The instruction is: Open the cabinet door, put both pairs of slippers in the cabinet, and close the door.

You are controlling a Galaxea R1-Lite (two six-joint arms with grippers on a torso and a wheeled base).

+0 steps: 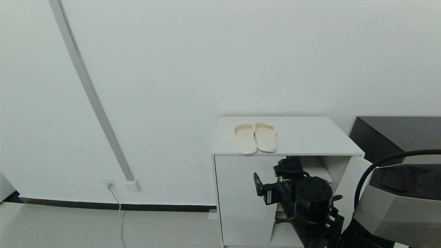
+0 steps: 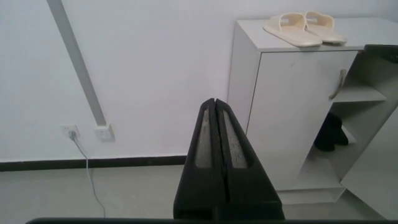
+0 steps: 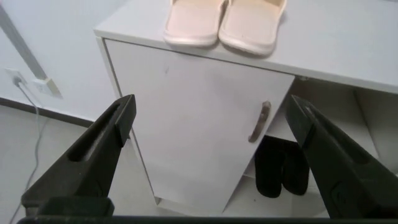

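Note:
A white cabinet point(image 1: 286, 144) stands against the wall. Its left door point(image 3: 193, 124), with a metal handle point(image 3: 261, 121), is closed; its right door point(image 1: 356, 175) is swung open. A cream pair of slippers point(image 1: 255, 137) lies on the cabinet top, also seen from both wrists point(image 2: 305, 28) point(image 3: 224, 18). A black pair of slippers point(image 3: 281, 168) stands inside on a low shelf behind the open side point(image 2: 329, 134). My right gripper point(image 1: 272, 175) hangs open and empty just in front of the cabinet, its jaws spread wide point(image 3: 211, 106). My left gripper point(image 2: 215, 130) is shut and empty, well to the cabinet's left.
A wall socket point(image 1: 108, 183) with a trailing cable and a slanted grey conduit point(image 1: 91, 93) lie left of the cabinet. A dark table point(image 1: 396, 132) stands to its right. Bare floor stretches left of the cabinet.

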